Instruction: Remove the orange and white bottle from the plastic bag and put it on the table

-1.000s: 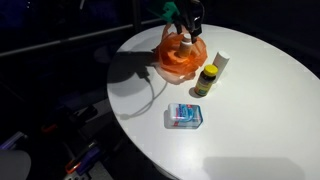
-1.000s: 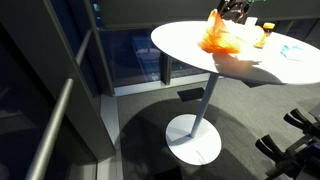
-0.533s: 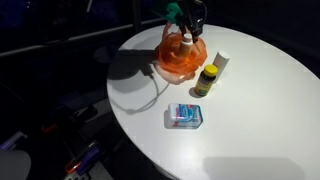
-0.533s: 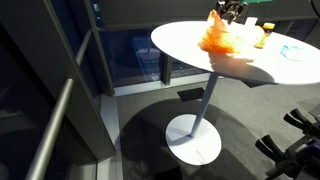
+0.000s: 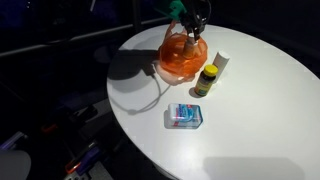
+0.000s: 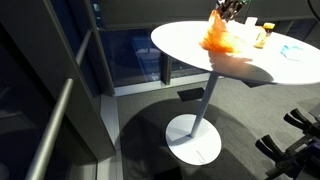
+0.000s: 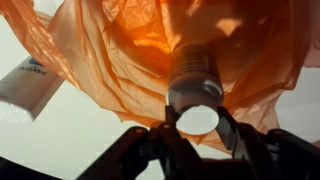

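The orange plastic bag (image 5: 181, 60) stands at the far side of the round white table (image 5: 255, 115), also seen as the bag (image 6: 224, 36) in both exterior views. In the wrist view the orange and white bottle (image 7: 195, 78) stands upright inside the open bag (image 7: 120, 50), its white cap toward the camera. My gripper (image 7: 197, 124) reaches down into the bag's mouth and is shut on the bottle's cap, one finger on each side. From outside, the gripper (image 5: 192, 30) hangs right over the bag, and the bottle is mostly hidden by plastic.
A yellow-lidded dark jar (image 5: 206, 79) and a white tube (image 5: 221, 62) lie right beside the bag. A blue and white packet (image 5: 185, 116) sits nearer the table's front edge. The tube (image 7: 24, 85) shows at the wrist view's left.
The jaws have closed from wide open onto the bottle's cap. The bag has shifted slightly and the other items have not moved.
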`<state>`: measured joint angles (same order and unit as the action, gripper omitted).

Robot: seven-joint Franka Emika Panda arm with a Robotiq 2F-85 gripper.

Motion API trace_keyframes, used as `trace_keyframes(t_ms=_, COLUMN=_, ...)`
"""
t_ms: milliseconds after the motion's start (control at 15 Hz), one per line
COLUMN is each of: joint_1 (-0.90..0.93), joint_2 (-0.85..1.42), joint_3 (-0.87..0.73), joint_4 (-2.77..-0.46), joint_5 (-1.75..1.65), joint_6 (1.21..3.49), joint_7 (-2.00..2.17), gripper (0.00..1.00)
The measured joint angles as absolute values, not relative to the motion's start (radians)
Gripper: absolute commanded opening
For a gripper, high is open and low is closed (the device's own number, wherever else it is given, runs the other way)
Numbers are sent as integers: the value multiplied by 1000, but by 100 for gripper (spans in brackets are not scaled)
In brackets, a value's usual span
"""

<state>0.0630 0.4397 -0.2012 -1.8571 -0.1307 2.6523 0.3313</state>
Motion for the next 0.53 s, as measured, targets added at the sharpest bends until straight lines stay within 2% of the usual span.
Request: trace_keyframes(t_ms=533, joint_1=47, joint_2=319, joint_3=-218, joint_4=-1856, joint_5=-131, joint_6=2616, joint_7=327, gripper=19)
